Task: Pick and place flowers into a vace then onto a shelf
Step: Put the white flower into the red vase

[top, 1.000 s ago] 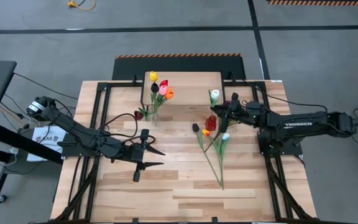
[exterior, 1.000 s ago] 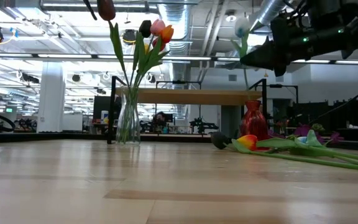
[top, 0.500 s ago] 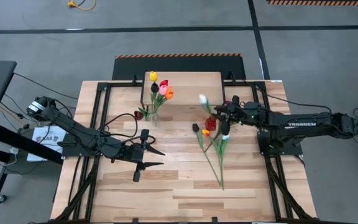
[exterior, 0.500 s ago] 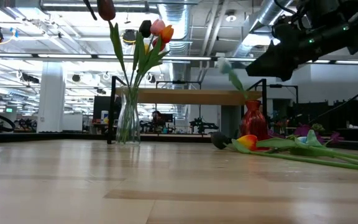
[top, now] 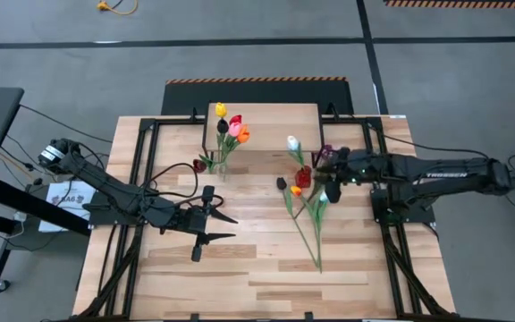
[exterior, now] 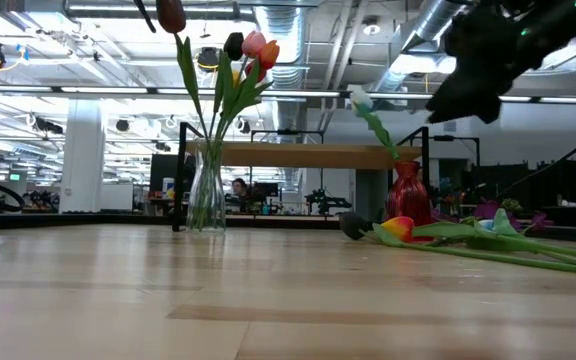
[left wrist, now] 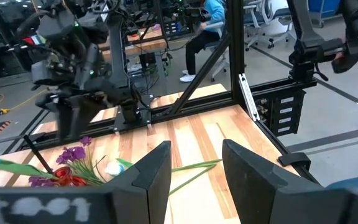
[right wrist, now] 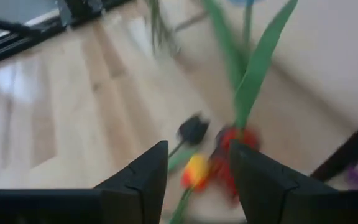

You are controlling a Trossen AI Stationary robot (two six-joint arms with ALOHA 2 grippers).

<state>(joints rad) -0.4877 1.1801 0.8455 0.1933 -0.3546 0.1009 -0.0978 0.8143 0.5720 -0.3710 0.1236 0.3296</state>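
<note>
White tulip [top: 292, 142] stood tilted in the red vase [top: 304, 177]; right gripper [top: 325, 168] hovered just beside the vase, jaws parted and empty. Left gripper [top: 224, 227], well apart, was open. Risk: the leaning stem could tip out.

The wooden table [top: 257, 268] lies bare across its near half. Farther back, a clear vase of tulips [top: 223, 148] stands left of centre, a red vase [top: 304, 176] right of centre, with open board between. Loose flowers [top: 307, 215] sprawl beside the red vase, blocking the right side.
</note>
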